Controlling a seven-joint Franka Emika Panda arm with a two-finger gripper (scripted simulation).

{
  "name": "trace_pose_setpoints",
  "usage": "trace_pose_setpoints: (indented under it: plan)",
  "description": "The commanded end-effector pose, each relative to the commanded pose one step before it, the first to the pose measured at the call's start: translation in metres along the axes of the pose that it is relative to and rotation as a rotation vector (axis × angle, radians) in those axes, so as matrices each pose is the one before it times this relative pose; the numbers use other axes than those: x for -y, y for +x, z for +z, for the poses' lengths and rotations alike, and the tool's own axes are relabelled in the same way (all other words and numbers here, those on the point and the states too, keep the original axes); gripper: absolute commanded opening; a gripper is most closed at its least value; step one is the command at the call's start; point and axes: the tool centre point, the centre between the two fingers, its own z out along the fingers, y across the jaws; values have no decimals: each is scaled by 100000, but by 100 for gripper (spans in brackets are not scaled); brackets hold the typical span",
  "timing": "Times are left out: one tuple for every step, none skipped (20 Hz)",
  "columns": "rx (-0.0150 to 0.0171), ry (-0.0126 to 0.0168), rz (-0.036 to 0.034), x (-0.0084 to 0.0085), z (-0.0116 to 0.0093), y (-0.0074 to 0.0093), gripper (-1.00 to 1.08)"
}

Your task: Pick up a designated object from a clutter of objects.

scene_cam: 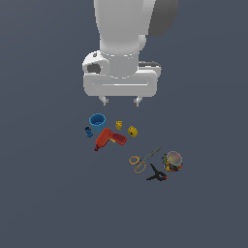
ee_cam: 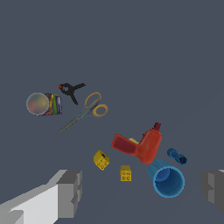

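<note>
I had the gripper [scene_cam: 120,100] hanging open and empty above the clutter, not yet reaching, with the jar [scene_cam: 172,161] at the exterior view's lower right, so next I needed to travel over it.

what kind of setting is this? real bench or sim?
Looks like a simulated pick-from-clutter scene, not a real bench: a featureless dark grey floor, flatly rendered small items such as the red drill and blue cup, and the open gripper above them.
</note>
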Motion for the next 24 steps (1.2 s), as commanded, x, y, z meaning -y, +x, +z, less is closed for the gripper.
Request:
trace_pose_setpoints:
  plan:
    - [0, 0, 0, -1, 0, 0, 100]
    - [-15, -59, -33, -37, 1, 2, 100]
    - [-33, -132, -72, -135, 8, 9, 100]
    - [-56, -229, -126, -211, 9, 11, 100]
    - [-73, -308, -169, -295, 11, 11, 100]
    - [-89, -384, -211, -371, 7, 4, 100]
    - [-96, -424, -233, -425, -3, -10, 100]
    - [-74, -331, -182, -359, -15, -25, 100]
    - [-51, -222, -121, -271, -25, -34, 100]
    - [-33, -133, -72, -179, -31, -37, 100]
    - [-19, -59, -31, -88, -30, -32, 100]
    - [0, 0, 0, -3, -16, -15, 100]
    - [11, 60, 33, 52, 11, 13, 100]
    - [0, 0, 0, 121, 36, 44, 100]
    - [0, 0, 0, 115, 73, 77, 100]
    - [64, -13, -22, 135, 144, 130, 100]
    - [6, -58, -37, 171, 147, 145, 100]
    - [26, -95, -67, 225, 192, 184, 100]
    - [24, -76, -57, 255, 225, 213, 100]
    - [33, -89, -72, 319, 264, 245, 100]
    - [36, -85, -76, 368, 301, 273, 100]
    - [36, -82, -79, 410, 337, 297, 100]
    - [44, -104, -106, 467, 380, 325, 100]
    - [42, -99, -111, 509, 419, 347, 100]
